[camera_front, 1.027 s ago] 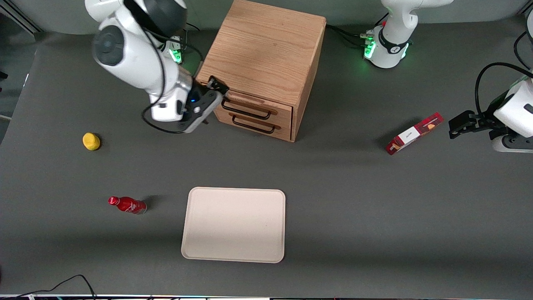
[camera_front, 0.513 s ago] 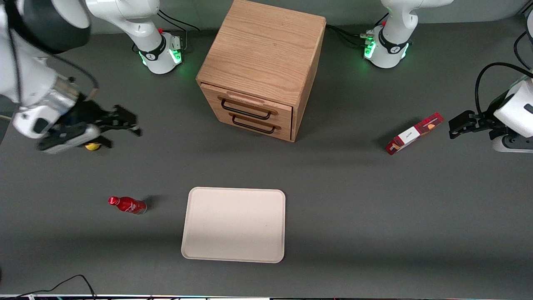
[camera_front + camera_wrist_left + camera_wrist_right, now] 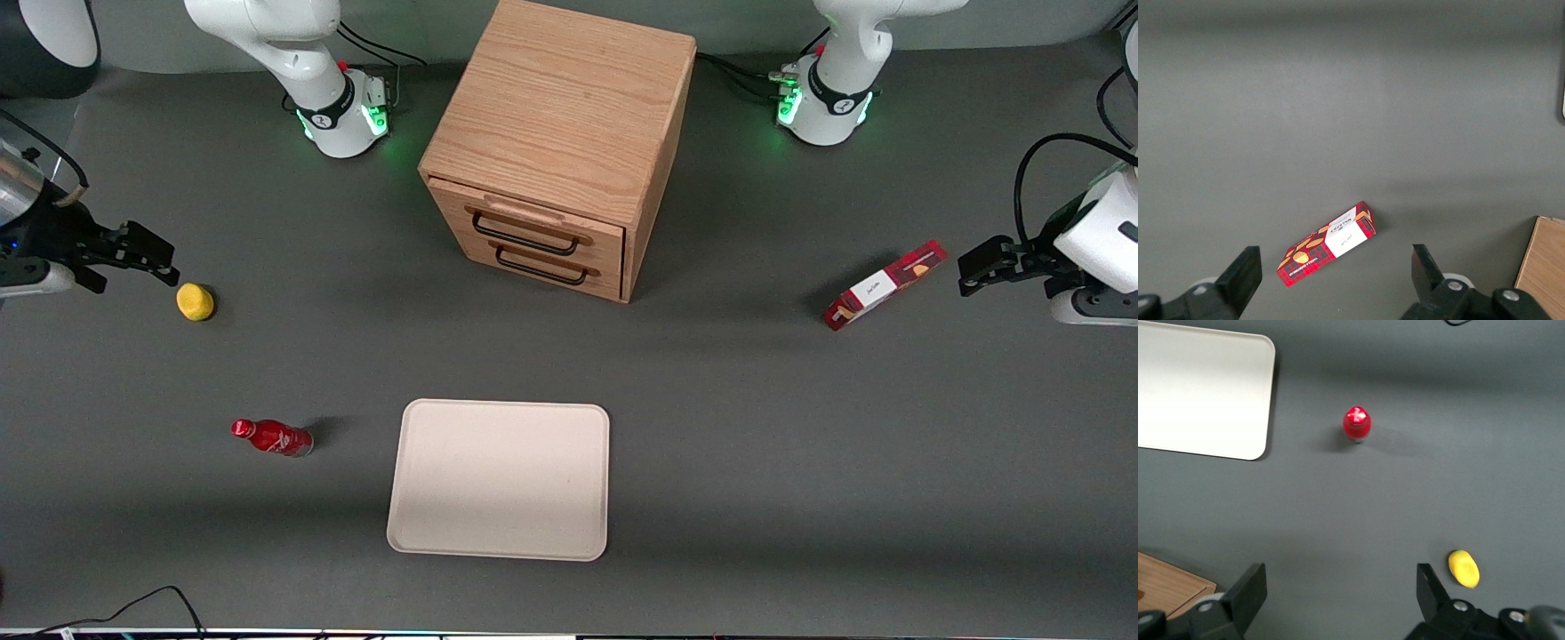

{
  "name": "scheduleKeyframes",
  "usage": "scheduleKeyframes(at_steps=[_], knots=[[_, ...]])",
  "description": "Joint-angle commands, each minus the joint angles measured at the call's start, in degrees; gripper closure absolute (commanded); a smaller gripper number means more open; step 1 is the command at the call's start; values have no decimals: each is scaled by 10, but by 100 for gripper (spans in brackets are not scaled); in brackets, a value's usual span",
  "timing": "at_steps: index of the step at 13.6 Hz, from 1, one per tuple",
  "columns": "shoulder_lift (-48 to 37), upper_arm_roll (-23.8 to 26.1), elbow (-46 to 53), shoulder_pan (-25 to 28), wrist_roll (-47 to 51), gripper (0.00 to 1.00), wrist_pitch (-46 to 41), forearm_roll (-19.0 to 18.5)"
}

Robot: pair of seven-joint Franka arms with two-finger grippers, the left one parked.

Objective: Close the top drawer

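Observation:
The light oak cabinet (image 3: 560,107) stands at the table's back middle. Its top drawer (image 3: 533,228), with a black wire handle and a raised wooden strip, sits pushed in, its front about level with the lower drawer (image 3: 542,262). My right gripper (image 3: 160,260) is far from the cabinet, toward the working arm's end of the table, high above the surface beside a yellow lemon (image 3: 195,301). It is open and empty. In the right wrist view the gripper (image 3: 1340,593) has wide-apart fingers over the table, with the lemon near one finger and a cabinet corner (image 3: 1165,588) at the edge.
A red bottle (image 3: 271,436) (image 3: 1357,425) lies nearer the front camera than the lemon (image 3: 1464,568). A beige tray (image 3: 498,478) (image 3: 1198,393) lies in front of the cabinet. A red biscuit box (image 3: 885,284) (image 3: 1328,243) lies toward the parked arm's end.
My gripper has pulled away from the top drawer's front and swung out to the working arm's end of the table, beside the lemon. The drawer front has not visibly moved.

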Motion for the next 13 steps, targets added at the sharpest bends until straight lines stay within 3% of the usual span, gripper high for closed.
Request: scheduleKeyframes(at_steps=[1,13], knots=[[-11,5,-10,-9,13,0,-8,-16],[33,12,4,-11,21,0,-1,-12]])
